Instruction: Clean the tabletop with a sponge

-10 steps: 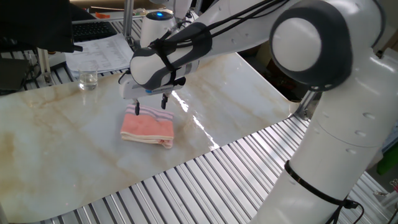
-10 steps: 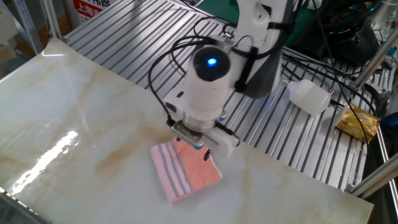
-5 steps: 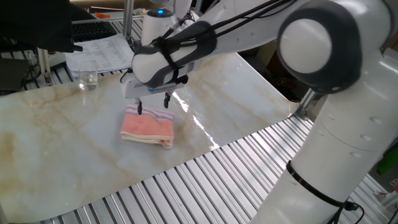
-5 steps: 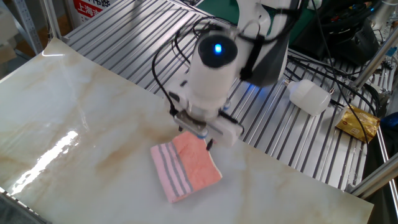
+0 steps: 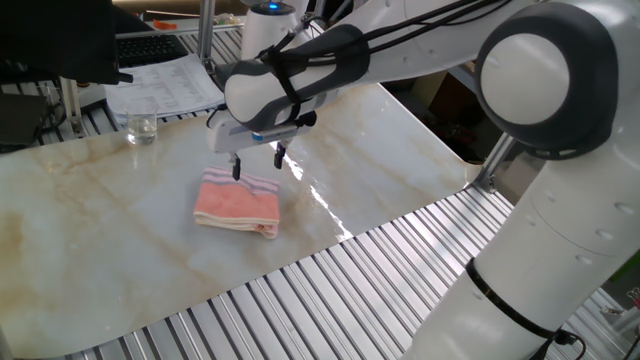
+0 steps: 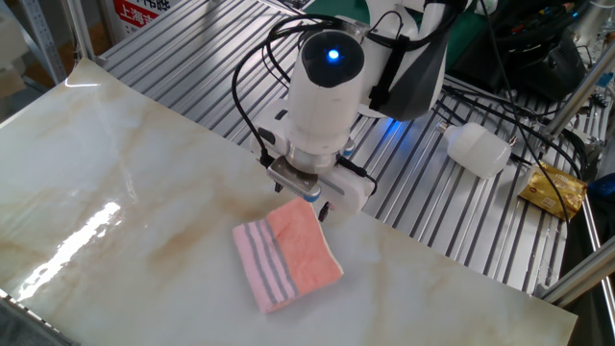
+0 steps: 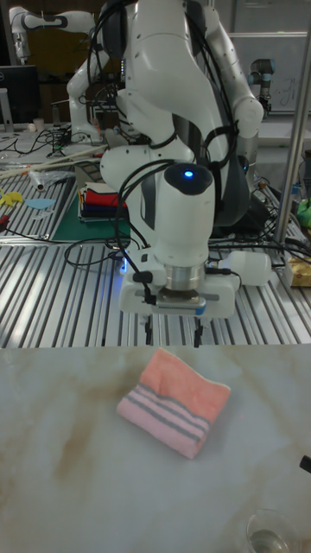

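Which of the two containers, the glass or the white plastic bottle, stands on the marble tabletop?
The clear glass stands upright on the tabletop; the bottle lies on metal slats.

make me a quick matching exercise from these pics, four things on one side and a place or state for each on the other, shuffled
Things:
1. sponge
2. gripper
3. drinking glass
4. white plastic bottle

Places or states:
A. lying on the ribbed metal slats, off the marble
B. open, above the pink pad, holding nothing
C. lying flat on the tabletop, striped edge showing
D. standing upright near the marble's far edge, by the papers

Pairs: 1-C, 2-B, 3-D, 4-A
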Controlling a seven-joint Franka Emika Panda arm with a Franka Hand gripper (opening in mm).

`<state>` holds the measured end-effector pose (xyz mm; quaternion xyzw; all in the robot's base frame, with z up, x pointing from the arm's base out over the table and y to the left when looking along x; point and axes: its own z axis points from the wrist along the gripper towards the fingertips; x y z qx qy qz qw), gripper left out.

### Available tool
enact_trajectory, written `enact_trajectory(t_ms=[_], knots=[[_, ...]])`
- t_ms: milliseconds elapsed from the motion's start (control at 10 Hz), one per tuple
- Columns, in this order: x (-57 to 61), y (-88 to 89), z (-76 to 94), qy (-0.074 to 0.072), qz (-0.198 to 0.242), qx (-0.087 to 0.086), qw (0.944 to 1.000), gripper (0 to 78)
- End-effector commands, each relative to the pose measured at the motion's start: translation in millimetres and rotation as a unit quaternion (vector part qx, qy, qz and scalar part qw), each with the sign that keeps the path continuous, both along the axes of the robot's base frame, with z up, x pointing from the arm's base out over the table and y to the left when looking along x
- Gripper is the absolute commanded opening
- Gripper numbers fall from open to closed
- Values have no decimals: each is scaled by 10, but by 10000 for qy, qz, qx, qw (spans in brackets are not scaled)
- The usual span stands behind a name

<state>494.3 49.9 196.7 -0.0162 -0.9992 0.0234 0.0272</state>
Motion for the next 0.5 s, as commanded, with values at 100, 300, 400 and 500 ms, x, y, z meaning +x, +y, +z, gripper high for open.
enact_trajectory(t_ms=[100,300,400,500], knots=[[6,1,11,139,268,-37,9995,773],[6,1,11,169,296,-14,9994,12],[6,1,11,169,296,-14,9994,12],[6,1,11,169,296,-14,9994,12]])
